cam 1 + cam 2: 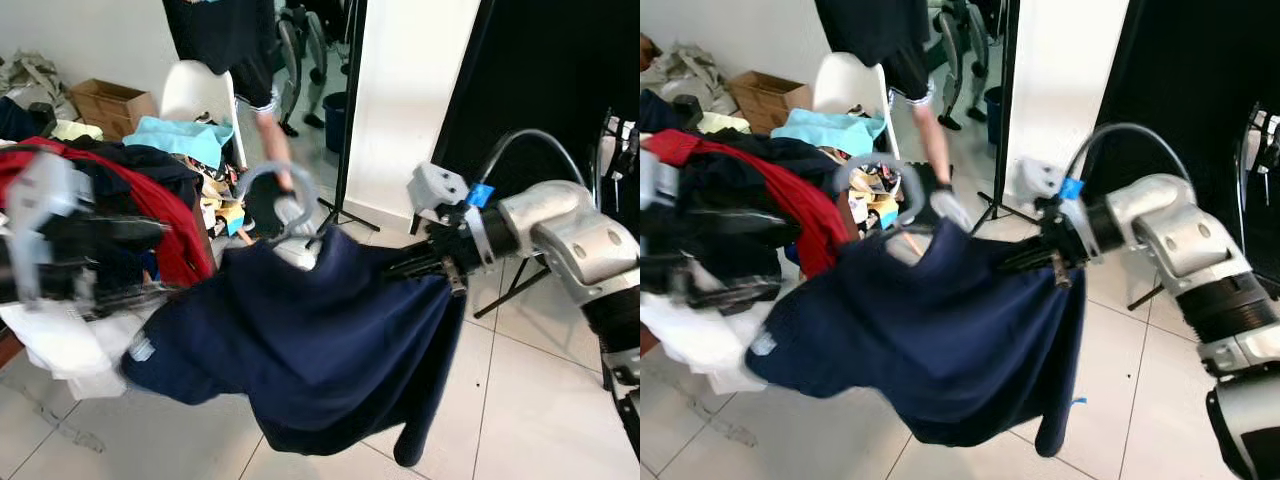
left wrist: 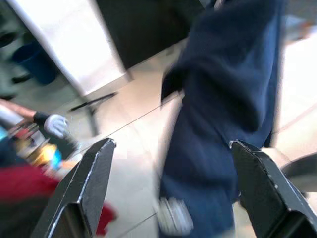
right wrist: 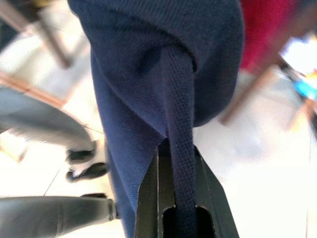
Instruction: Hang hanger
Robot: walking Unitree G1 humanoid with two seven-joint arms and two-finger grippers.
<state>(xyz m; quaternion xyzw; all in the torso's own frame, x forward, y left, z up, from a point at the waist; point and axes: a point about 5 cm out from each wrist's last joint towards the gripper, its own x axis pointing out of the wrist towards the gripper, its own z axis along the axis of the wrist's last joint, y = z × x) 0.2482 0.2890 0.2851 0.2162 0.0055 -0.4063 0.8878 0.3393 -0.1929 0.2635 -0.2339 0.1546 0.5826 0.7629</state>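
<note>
A navy shirt (image 1: 320,340) hangs on a grey hanger whose hook (image 1: 278,192) sticks up above the collar. My right gripper (image 1: 440,268) is shut on the shirt's shoulder at the right end of the hanger and holds it up in the air. In the right wrist view its fingers (image 3: 148,198) pinch a fold of navy cloth (image 3: 178,124). My left gripper (image 1: 150,265) is blurred at the left, level with the shirt's other side, and is open. In the left wrist view its fingers (image 2: 89,183) stand wide apart with the shirt (image 2: 223,109) beyond them, untouched.
A heap of clothes with a red garment (image 1: 160,215) lies at the left, with a white chair (image 1: 200,90) and a cardboard box (image 1: 110,100) behind it. A person's gloved hand reaches down behind the hanger. A black stand (image 1: 348,120) and a dark curtain (image 1: 540,80) are at the back right.
</note>
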